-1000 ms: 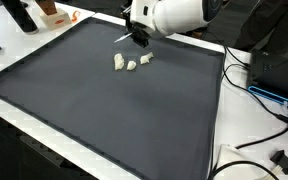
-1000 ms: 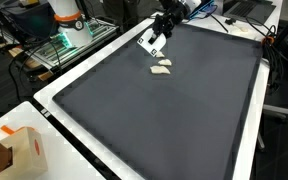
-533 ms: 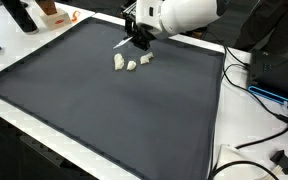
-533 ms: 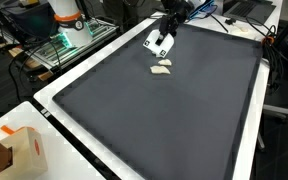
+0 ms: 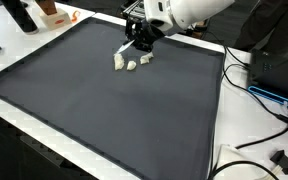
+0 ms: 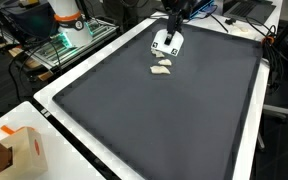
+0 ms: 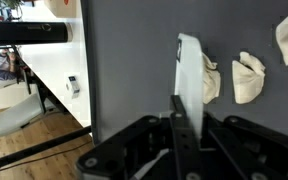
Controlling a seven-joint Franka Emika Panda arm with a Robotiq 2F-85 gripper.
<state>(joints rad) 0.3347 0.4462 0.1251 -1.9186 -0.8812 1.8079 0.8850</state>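
Three small white crumpled lumps [image 5: 131, 64] lie close together on the dark grey mat [image 5: 94, 110] near its far edge. They also show in the wrist view [image 7: 249, 77] and as a small cluster [image 6: 161, 68] in an exterior view. My gripper [image 5: 139, 36] hangs just above and behind them, shut on a flat white card [image 6: 166, 42] with black squares on it. In the wrist view the card [image 7: 189, 75] stands edge-on between my gripper [image 7: 190, 108] fingers, its tip next to the nearest lump [image 7: 212, 82]. Whether card and lump touch is unclear.
The mat lies on a white table [image 5: 234, 140]. Cables [image 5: 269, 100] run along one side. An orange and white box [image 6: 24, 150] sits at a table corner, and a green-lit device [image 6: 59, 45] stands beyond the mat's edge. A dark bottle [image 5: 20, 14] stands at the far corner.
The gripper has swung the white card round and moved it sideways. The lumps have not moved.
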